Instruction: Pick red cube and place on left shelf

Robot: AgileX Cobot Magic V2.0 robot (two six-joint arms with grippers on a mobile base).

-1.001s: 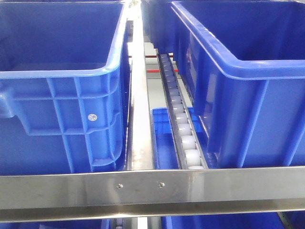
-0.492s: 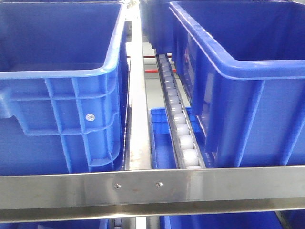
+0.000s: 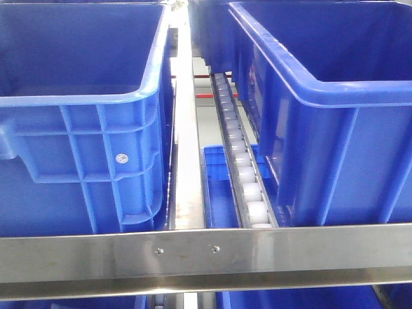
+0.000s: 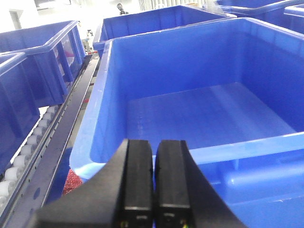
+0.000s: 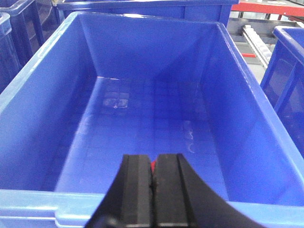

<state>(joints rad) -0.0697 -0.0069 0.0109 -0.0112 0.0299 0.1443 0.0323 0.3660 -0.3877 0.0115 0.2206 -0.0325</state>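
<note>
Right fingers (image 5: pixel 152 183) pressed together in front of a sliver of red, presumably the red cube (image 5: pixel 153 165), in the blue crate (image 5: pixel 142 128) on the left shelf (image 3: pixel 206 254); left fingers (image 4: pixel 153 183) shut, empty; lower well inside walls before parting.

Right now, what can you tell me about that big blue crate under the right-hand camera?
The blue crate is a deep, rectangular tub of glossy moulded plastic with a thick rolled rim and sloping walls. Its floor carries a faint grid pattern and catches ceiling reflections. It sits upright, open-topped, with something red lying inside. The right gripper hangs above its near rim, pads pressed together in front of all but a sliver of the red thing. More blue crates stand alongside.
</note>
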